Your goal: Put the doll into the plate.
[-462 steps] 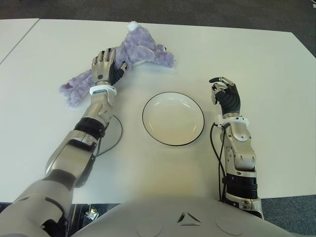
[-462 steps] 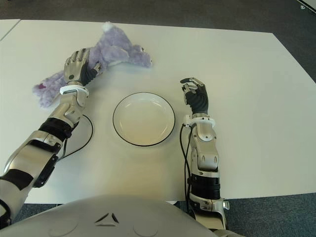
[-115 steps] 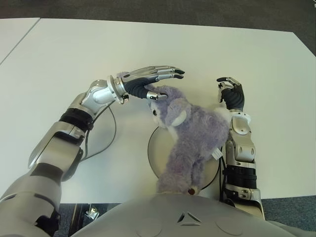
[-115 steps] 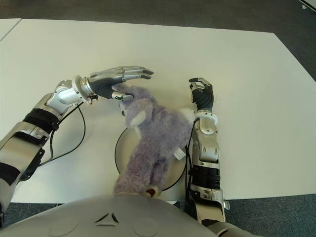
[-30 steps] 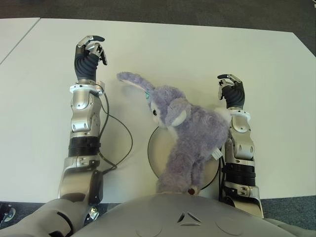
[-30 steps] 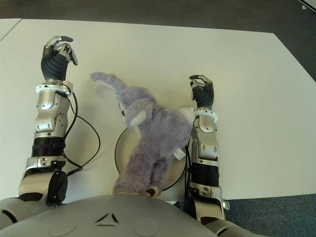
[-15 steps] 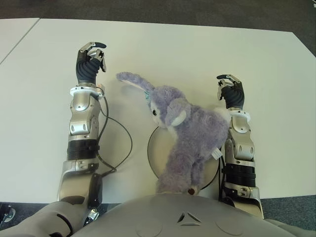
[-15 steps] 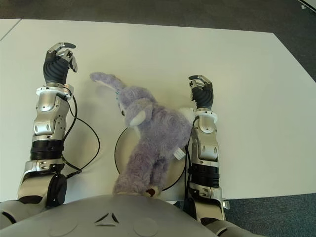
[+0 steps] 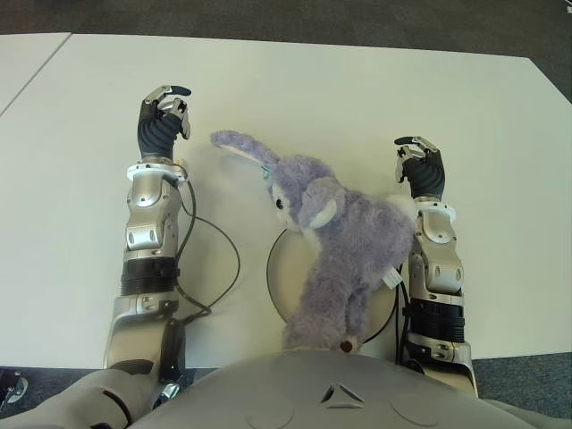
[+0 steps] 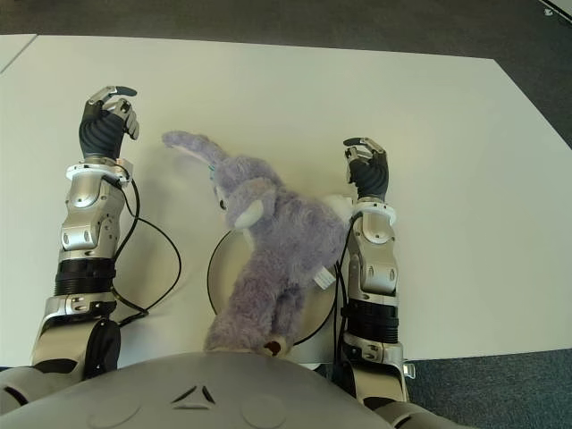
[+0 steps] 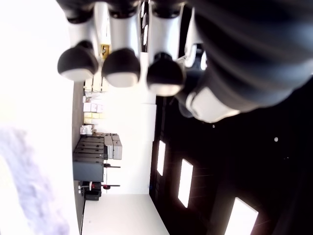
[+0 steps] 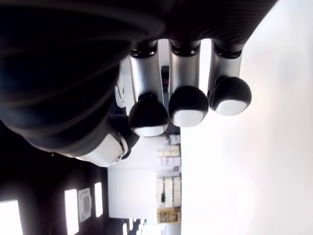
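Between hands: doll on plate (ungrasped).

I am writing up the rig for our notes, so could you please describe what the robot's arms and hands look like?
Both arms are silver-grey metal segments with black bands at the joints. The left hand and right hand have dark ribbed palms, white wrist rings and silver fingers ending in rounded black tips with pale pads. A black cable loops beside the left forearm; another runs along the right forearm.
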{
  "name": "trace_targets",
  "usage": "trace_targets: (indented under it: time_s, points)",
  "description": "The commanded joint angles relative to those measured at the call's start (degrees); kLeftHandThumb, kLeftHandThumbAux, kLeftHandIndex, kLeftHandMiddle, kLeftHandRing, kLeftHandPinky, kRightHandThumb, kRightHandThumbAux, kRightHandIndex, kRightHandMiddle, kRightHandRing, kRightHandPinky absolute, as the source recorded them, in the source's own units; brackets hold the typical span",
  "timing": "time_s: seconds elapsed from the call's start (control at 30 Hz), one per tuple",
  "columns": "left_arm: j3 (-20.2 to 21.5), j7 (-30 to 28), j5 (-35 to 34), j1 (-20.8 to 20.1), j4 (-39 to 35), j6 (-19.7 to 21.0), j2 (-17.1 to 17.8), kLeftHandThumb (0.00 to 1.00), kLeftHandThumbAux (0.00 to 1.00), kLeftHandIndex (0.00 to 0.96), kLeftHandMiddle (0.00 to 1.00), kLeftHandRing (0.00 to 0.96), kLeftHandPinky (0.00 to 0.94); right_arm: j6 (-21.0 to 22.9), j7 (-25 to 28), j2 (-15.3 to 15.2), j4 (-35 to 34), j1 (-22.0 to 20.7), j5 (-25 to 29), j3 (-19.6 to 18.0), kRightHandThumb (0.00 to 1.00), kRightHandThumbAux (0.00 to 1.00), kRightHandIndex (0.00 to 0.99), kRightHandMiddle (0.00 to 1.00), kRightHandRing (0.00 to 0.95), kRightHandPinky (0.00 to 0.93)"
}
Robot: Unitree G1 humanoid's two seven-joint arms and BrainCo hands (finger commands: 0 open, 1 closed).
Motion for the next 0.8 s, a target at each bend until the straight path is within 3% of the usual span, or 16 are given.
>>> trace_targets:
  time_s: [0.03,0.3,0.53,0.8]
  points:
    - [0.1,-1.27,-0.79,1.67,0.8,-0.08,-0.74,0.705,0.709,0.441,0.886,0.881,0.847,0.78,0.61,0.33,-0.1,0.9,1.02,-0.47,0.715,0.716,0.44,0.888,0.875,0.878]
    - [-1.23,-2.19,-0.41,3.04,2.48,-1.91,-2.43,0.705,0.708,0.441,0.887,0.882,0.846,0.47,1.13,0.11,-0.24,1.24,1.49,-0.78,0.716,0.715,0.44,0.888,0.877,0.881]
    - [-4.24,-3.09,-1.08,5.13,7.33,-6.42,-8.52,0.708,0.707,0.441,0.888,0.883,0.866,-0.36,1.04,0.38,-0.44,1.48,1.55,-1.12,0.715,0.716,0.441,0.887,0.878,0.882]
    - [-4.59,-6.0,-3.04,5.79,8.77,-6.43,-8.72,0.711,0.704,0.442,0.887,0.888,0.868,-1.94,1.08,0.36,0.09,1.7,1.58,-1.45,0.716,0.716,0.441,0.892,0.881,0.886]
